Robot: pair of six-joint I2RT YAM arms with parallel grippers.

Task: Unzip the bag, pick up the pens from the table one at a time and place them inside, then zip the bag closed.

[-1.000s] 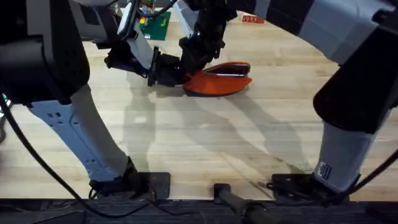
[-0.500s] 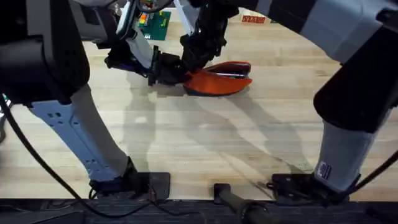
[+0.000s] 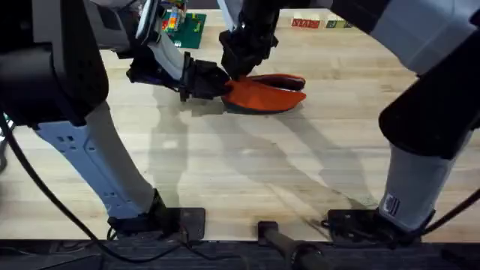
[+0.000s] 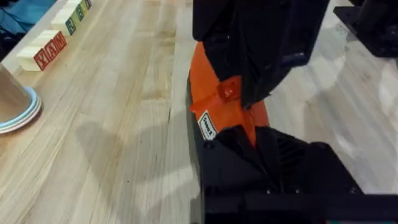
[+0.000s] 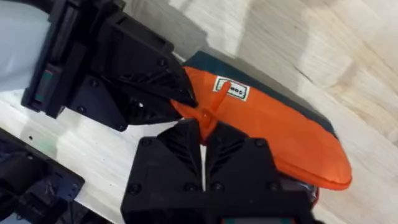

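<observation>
Overhead view: the orange pouch (image 3: 264, 93) lies on the wooden table (image 3: 247, 172), far of centre, its top seam drawn shut along most of its length where a dark slit gaped a second ago; the left gripper (image 3: 217, 82) clamps the pouch's left end, unmoved since the earlier frames; the right gripper (image 3: 234, 66) stands over the same end, now a little higher than before; green toy bricks (image 3: 185, 28) and lettered wooden blocks (image 3: 304, 23) lie along the far edge.

Left wrist view: the left gripper (image 4: 239, 143) is closed on the pouch's (image 4: 227, 102) corner beside a small white label (image 4: 206, 124); the right gripper (image 4: 249, 96) pinches the orange zipper pull from above; a stack of cups (image 4: 15, 102) and lettered blocks (image 4: 56, 43) stand well apart.

Right wrist view: the right gripper (image 5: 202, 134) has its fingers together, pinching the orange zipper pull (image 5: 208, 112); the left gripper (image 5: 177, 102) grips the pouch (image 5: 280, 130) just beside it; a navy strip (image 5: 261, 81) edges the pouch.
</observation>
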